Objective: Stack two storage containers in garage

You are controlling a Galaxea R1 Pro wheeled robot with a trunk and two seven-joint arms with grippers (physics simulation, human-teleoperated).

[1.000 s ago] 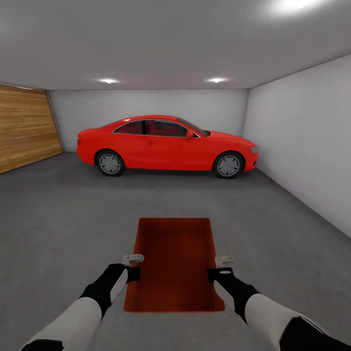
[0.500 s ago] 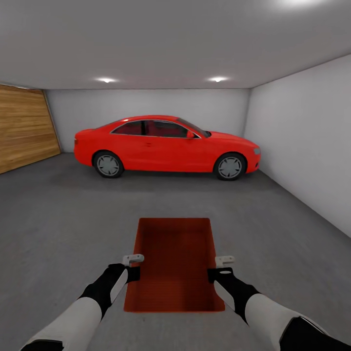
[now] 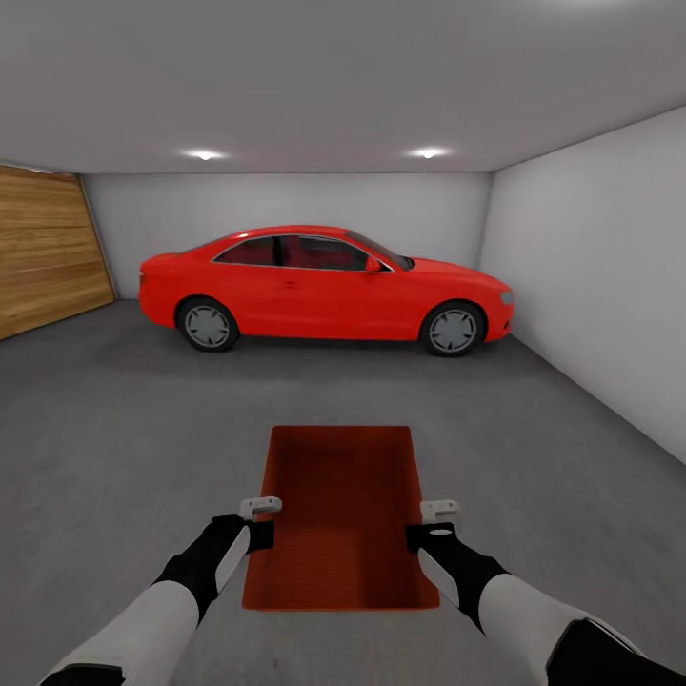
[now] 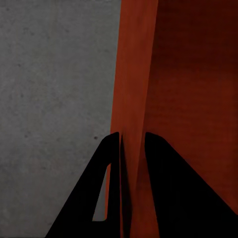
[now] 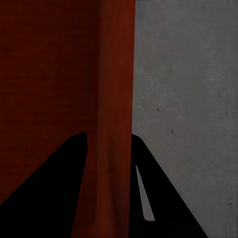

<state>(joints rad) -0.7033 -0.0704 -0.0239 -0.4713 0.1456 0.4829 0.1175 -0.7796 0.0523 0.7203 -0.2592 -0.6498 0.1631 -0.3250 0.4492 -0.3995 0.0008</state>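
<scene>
Orange-red, and open at the top, the storage container [image 3: 340, 519] hangs in front of me in the head view, carried between my two arms over the dark concrete floor [image 3: 124, 448] of the garage. My left gripper [image 3: 259, 519] sits on its left long wall and my right gripper [image 3: 426, 522] on its right long wall, both toward the end nearer me. Beyond the container's far end, well apart from it, a red car [image 3: 324, 286] stands across the back of the room. I judge this to be the carrying step, with the setting-down close: the next move calls for lowering both arms evenly until the flat bottom meets the concrete, then letting go of both walls together (a lopsided release would tip it).

From the left wrist, my two dark fingers [image 4: 111, 198] straddle the thin wall [image 4: 136, 89], one on the floor side and one over the container's inside. They are closed to little more than the wall's own thickness, clamped on it.

From the right wrist, the same hold mirrored: the fingers [image 5: 148, 198] stand either side of the right wall [image 5: 116, 74], the gap between them taken up by it, gripped firmly as far as I can judge. Grey concrete runs alongside, outside the container.
</scene>
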